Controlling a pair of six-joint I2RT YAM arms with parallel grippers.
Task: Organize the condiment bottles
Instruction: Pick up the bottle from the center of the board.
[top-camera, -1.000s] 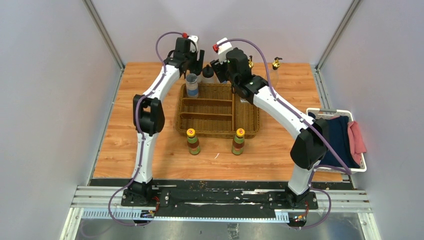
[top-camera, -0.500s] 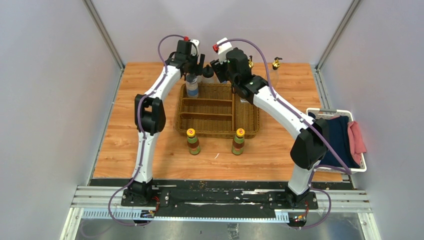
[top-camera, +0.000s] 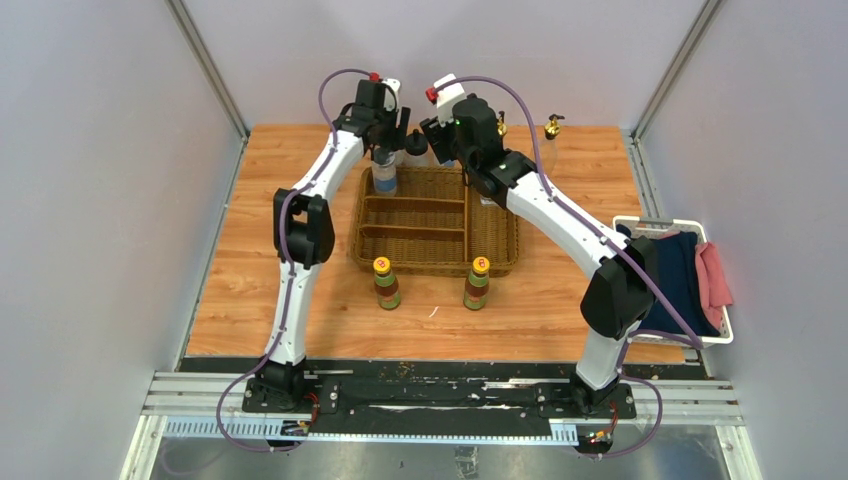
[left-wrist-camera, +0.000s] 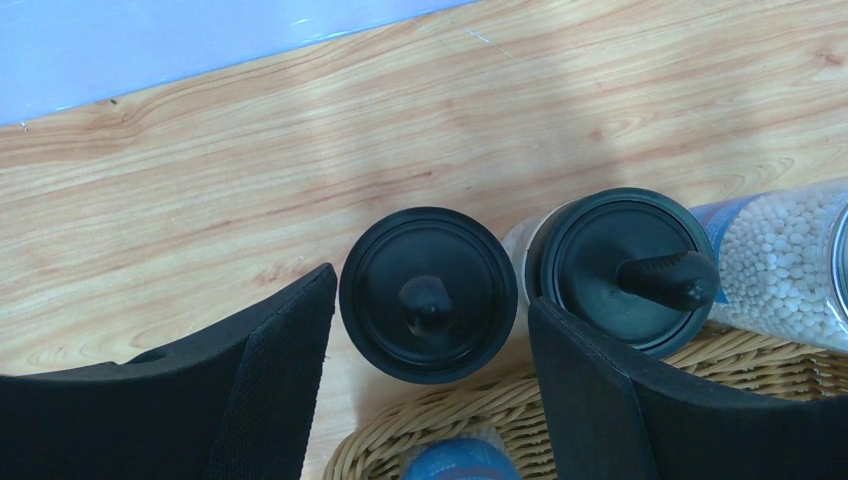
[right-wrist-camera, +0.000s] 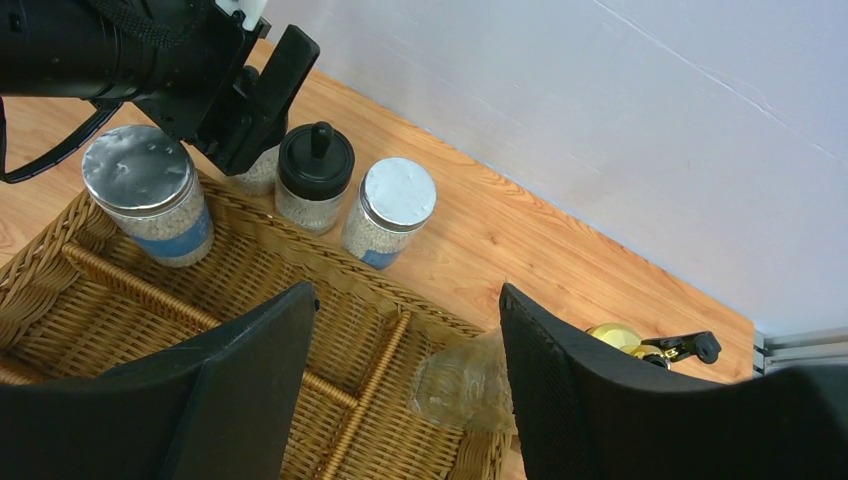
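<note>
My left gripper (left-wrist-camera: 432, 300) is open, its fingers on either side of a black-capped bottle (left-wrist-camera: 428, 293) that stands just behind the wicker basket (left-wrist-camera: 500, 435). A second black-capped bottle (left-wrist-camera: 625, 265) and a grey-lidded jar (left-wrist-camera: 790, 265) stand to its right. Another grey-lidded jar (top-camera: 384, 178) stands in the basket's back left compartment. My right gripper (right-wrist-camera: 405, 300) is open and empty above the basket (right-wrist-camera: 120, 290). A clear gold-topped bottle (right-wrist-camera: 465, 385) shows by its right finger. Two yellow-capped bottles (top-camera: 387, 283) (top-camera: 477, 283) stand in front of the basket (top-camera: 490, 235).
A second gold-topped bottle (top-camera: 552, 127) stands at the back right of the wooden table (top-camera: 260, 290). A white bin (top-camera: 722, 330) with dark and pink cloths sits at the right edge. The grey walls are close behind the bottle row.
My left gripper has shifted slightly down over the black-capped bottles behind the basket. The right arm and the bottles have not moved.
</note>
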